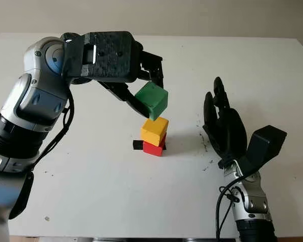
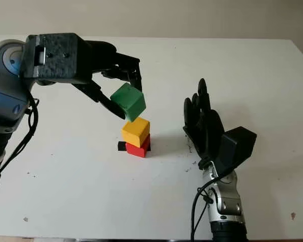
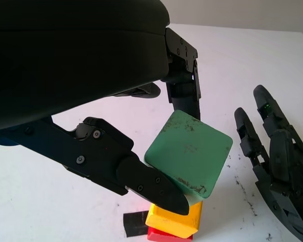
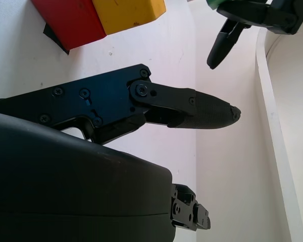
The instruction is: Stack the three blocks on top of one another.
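Left hand (image 1: 141,91), pinching the tilted green block (image 1: 152,100) by opposite faces, is shown just above the yellow block (image 1: 154,130) stacked on the red block (image 1: 154,147); at three o'clock the right hand (image 1: 224,126) is held open; blocks judged light, rigid, smooth-sided

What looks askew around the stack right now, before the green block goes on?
The green block sits tilted in the left hand, corner-down above the yellow block. The yellow block is twisted and offset on the red block. The right hand is open, beside the stack.
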You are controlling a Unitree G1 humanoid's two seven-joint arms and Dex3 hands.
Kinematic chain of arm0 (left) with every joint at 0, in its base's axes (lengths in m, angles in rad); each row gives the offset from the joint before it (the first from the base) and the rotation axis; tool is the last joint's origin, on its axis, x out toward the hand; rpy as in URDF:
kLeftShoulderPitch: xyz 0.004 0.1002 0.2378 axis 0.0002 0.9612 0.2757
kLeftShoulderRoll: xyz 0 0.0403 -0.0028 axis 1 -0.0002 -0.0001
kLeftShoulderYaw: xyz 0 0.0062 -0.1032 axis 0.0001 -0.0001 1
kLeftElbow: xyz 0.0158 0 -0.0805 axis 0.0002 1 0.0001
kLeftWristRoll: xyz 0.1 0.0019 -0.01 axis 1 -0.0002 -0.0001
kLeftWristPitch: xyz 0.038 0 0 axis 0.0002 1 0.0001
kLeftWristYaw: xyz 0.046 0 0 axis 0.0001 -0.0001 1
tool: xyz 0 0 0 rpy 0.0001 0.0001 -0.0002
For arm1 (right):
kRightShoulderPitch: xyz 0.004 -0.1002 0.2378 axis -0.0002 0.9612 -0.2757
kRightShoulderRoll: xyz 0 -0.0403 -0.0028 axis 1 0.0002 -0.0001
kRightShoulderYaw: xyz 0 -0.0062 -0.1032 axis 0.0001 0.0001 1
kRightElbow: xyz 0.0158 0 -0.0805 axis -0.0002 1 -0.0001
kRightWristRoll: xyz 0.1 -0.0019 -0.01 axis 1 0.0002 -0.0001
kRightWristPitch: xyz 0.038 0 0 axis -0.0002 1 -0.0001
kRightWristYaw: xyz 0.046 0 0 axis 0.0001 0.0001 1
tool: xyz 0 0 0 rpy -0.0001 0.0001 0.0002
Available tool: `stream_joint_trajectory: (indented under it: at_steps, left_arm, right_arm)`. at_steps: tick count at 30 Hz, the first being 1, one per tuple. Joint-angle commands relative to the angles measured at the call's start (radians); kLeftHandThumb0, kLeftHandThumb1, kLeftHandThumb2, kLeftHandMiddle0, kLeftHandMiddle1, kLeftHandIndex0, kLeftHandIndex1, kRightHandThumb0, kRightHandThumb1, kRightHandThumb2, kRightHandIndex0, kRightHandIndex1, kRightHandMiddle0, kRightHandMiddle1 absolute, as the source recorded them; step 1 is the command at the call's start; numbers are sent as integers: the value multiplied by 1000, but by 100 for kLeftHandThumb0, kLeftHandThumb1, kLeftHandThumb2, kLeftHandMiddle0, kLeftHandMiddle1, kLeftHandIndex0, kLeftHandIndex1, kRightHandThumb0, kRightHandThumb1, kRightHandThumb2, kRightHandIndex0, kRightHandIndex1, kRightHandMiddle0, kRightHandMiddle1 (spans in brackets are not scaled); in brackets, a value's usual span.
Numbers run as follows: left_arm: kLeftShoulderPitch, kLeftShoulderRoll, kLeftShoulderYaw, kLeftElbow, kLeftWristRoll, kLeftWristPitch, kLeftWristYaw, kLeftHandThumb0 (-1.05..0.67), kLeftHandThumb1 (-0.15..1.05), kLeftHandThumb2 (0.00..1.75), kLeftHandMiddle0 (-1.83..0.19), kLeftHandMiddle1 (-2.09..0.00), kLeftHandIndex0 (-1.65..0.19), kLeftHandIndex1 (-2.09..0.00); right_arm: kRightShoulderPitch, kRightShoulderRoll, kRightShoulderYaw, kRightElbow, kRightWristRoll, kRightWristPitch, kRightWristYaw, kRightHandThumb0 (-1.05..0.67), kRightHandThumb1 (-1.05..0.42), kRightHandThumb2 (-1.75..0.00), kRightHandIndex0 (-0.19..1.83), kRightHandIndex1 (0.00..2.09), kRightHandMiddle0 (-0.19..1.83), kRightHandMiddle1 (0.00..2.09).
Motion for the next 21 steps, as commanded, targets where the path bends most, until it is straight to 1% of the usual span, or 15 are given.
stream_joint_trajectory:
  at_steps: [1, 6, 9, 14, 15, 17, 21]
  left_arm:
    - [12, -6, -10, -20, -1, 12, 0, -34, 98, 6, -27, -4, -29, -155]
    - [7, -9, -39, -18, 11, 35, -10, -33, 98, 6, -26, -4, -29, -157]
    - [7, -10, -48, -13, 14, 45, -12, -32, 98, 5, -27, -5, -30, -149]
    - [24, -15, -49, -4, 12, 33, 2, -31, 98, 5, -29, -6, -33, -142]
    - [32, -18, -42, 2, 4, 19, 8, -31, 98, 5, -30, -7, -33, -142]
    - [46, -22, -32, 11, -11, 0, 19, -32, 98, 5, -33, -8, -35, -143]
    - [57, -22, -37, 15, -9, -19, 25, -35, 98, 5, -35, -8, -35, -147]
  right_arm:
    - [9, -1, 0, -18, 1, -1, 1, -69, -105, -56, -19, 0, -19, 0]
    - [10, -7, 2, -17, -3, -1, 5, -69, -105, -57, -19, 0, -19, 0]
    - [10, -5, 3, -15, -8, -5, 2, -69, -105, -57, -19, 0, -19, 0]
    - [13, -2, 2, -16, -4, -5, 4, -68, -105, -58, -19, 0, -19, 0]
    - [14, -3, 2, -16, -5, -6, 4, -68, -105, -57, -19, 0, -19, 0]
    - [16, -1, 1, -19, -4, -3, 1, -68, -105, -57, -19, 0, -19, 0]
    - [18, -2, 4, -23, -6, -2, 0, -68, -105, -58, -19, 0, -19, 0]
